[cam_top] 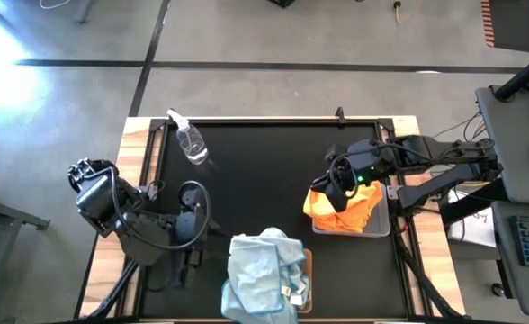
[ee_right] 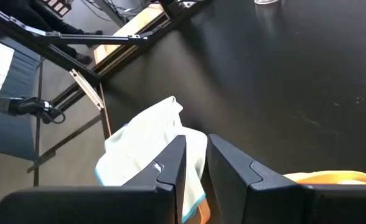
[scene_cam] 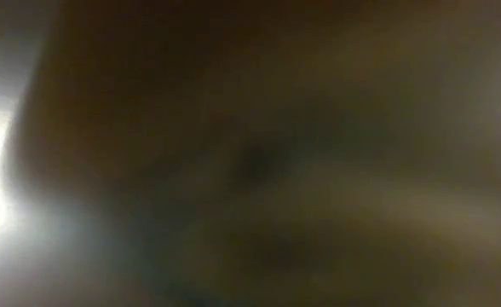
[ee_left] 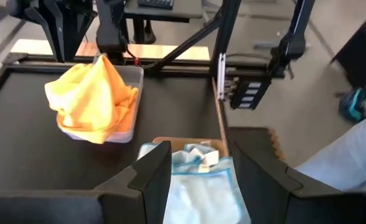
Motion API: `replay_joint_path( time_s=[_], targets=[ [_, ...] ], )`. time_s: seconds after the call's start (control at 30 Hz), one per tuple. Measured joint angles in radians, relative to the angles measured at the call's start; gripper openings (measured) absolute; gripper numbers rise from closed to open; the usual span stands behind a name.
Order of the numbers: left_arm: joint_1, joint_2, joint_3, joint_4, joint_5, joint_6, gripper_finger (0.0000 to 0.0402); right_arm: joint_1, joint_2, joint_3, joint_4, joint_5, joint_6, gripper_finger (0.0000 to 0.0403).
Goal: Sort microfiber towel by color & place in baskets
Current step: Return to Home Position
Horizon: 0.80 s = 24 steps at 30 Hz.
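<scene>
Heaps of soft cloth fill two shallow rectangular baskets on a matte black table (cam_top: pixel 264 171).

Bright orange microfiber towels (cam_top: pixel 345 209) are bunched into a crumpled, peaked mound. They sit in a light grey plastic basket (cam_top: pixel 381 229) with rounded corners and spill over its rim. The right gripper (cam_top: pixel 341 184) hangs directly above this mound. In its own wrist view, its two dark angular fingers stand nearly together, leaving only a narrow slit with nothing in it. A sliver of orange cloth shows close under the jaws.

Pale blue microfiber towels (cam_top: pixel 264 270) are fluffy and loosely folded, and at least one has a small white tag. They are piled over a tan-brown basket (cam_top: pixel 308 270), hiding all but one edge of it. This pile lies farther ahead of the right jaws and just ahead of and below the left gripper (ee_left: pixel 200 152). The left gripper's blocky dark fingers stand moderately apart and hold nothing. The orange mound in its grey basket sits well beyond the left jaws, off to one side.

A clear plastic spray bottle (cam_top: pixel 191 142) with a white nozzle stands on the black surface, well apart from both sets of jaws.

The low view is a brown blur, possibly cloth or a basket wall pressed against the lens; I cannot tell which.
</scene>
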Motion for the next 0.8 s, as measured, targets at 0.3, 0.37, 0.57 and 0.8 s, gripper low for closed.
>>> replay_joint_path(
  time_s=[0.3,0.37,0.57,0.8],
  targets=[
    [0.0,0.005,-0.001,-0.002,0.0,0.087,0.0156,0.007,0.004,0.0,0.089,-0.034,-0.006,0.0059],
    [0.0,0.006,-0.002,-0.004,0.001,0.081,0.0156,0.007,0.006,0.0,0.142,-0.085,-0.037,0.0059],
    [0.0,0.005,0.0,0.051,-0.001,0.143,0.0156,0.007,0.01,0.0,0.253,-0.176,-0.14,0.0059],
    [0.0,-0.019,0.0,0.042,0.008,0.144,0.0156,0.007,0.009,0.0,0.254,-0.18,-0.205,0.0059]
  ],
)
